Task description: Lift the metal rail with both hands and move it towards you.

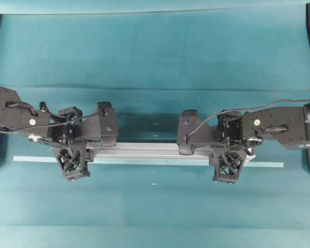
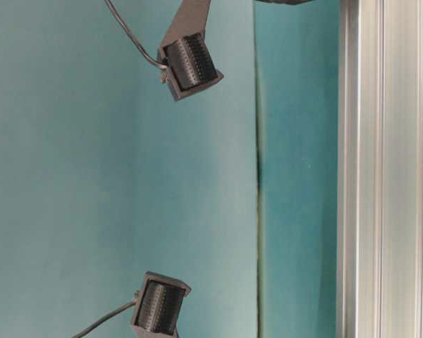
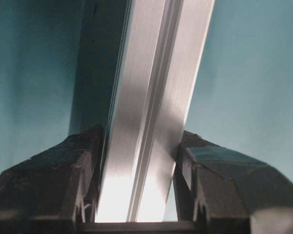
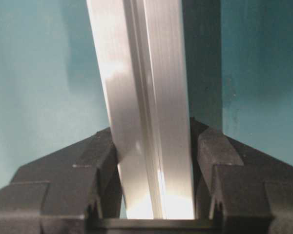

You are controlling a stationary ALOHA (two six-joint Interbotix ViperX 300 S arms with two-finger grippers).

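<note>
The long grooved silver aluminium rail [image 1: 152,151] spans between the black lattice-fingered left tool [image 1: 71,153] and right tool [image 1: 228,155], each clamped across its brushed faces above the teal counter [image 1: 155,51].

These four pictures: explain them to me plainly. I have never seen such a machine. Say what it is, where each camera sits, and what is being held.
This is a robot with two black arms working over a teal table. The overhead view looks straight down: the left gripper and the right gripper each straddle a long silver metal rail, one near each end. A thin pale tape strip lies just beside the rail. The two close-ups come from cameras on the wrists: in each, black fingers press both sides of the rail, so both grippers are shut on it. The table-level view is turned sideways and shows the rail's grooved side and two small black camera-like units.
</note>
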